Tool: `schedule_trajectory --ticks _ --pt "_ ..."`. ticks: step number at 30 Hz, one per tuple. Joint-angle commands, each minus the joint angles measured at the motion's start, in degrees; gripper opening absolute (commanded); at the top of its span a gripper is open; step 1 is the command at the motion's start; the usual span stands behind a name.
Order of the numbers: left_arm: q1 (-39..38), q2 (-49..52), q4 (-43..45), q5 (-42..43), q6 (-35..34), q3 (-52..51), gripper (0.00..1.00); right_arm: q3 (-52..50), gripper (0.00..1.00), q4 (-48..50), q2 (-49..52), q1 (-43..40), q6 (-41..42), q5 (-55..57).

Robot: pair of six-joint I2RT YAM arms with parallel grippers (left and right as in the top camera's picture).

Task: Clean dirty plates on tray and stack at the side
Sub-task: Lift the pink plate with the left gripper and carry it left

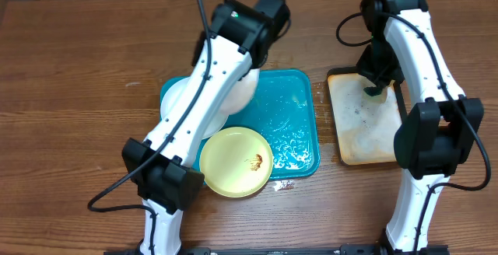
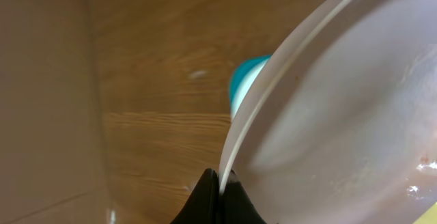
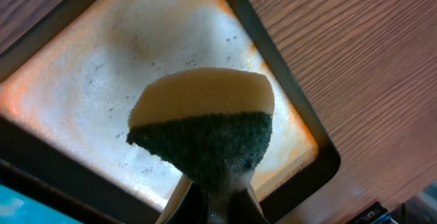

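Wooden counter (image 1: pixel 78 92) is carrying the teal tray (image 1: pixel 299 99), yellow-green plate (image 1: pixel 233 162) overhanging its front corner. Left tool (image 2: pixel 220 181) is gripping a white plate (image 2: pixel 341 115) by the rim above it. Right tool (image 3: pixel 213 198) is clamping a sponge (image 3: pixel 205 128) over a tan tray (image 3: pixel 102 80).

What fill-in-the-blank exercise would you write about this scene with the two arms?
The left gripper is shut on the rim of the round white ___.
The right gripper holds a yellow-and-green ___ above the tan, black-rimmed rectangular tray.
The round pale yellow plate carries a ___ smear.
Missing words: plate; sponge; brown.
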Motion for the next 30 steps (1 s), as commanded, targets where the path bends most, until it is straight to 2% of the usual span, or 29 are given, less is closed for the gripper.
schedule_trajectory --ticks 1,5,10,15,20,23,30 --pt "2.54 -0.26 2.29 -7.63 -0.70 1.20 0.04 -0.66 0.04 0.20 -2.51 -0.42 -0.39 0.11" --pt "3.41 -0.24 6.12 -8.41 2.12 1.20 0.04 -3.96 0.04 1.20 -2.51 -0.44 -0.39 0.11" --pt "1.88 -0.24 8.50 -13.90 2.25 1.20 0.04 -8.24 0.04 3.85 -2.51 -0.46 -0.37 0.11" --pt "-0.63 -0.22 12.46 -19.76 6.84 1.18 0.04 -11.65 0.04 5.57 -2.51 -0.46 -0.37 0.11" --pt "-3.76 -0.22 17.81 -25.05 12.33 1.16 0.04 -12.39 0.04 6.19 -2.51 -0.46 -0.37 0.09" --pt "-5.46 -0.22 19.65 -28.09 13.77 1.16 0.04 -12.39 0.04 6.25 -2.51 -0.46 -0.37 0.09" --pt "-7.61 -0.22 19.63 -29.46 14.08 1.16 0.04 -12.39 0.04 6.40 -2.51 -0.61 -0.37 0.11"
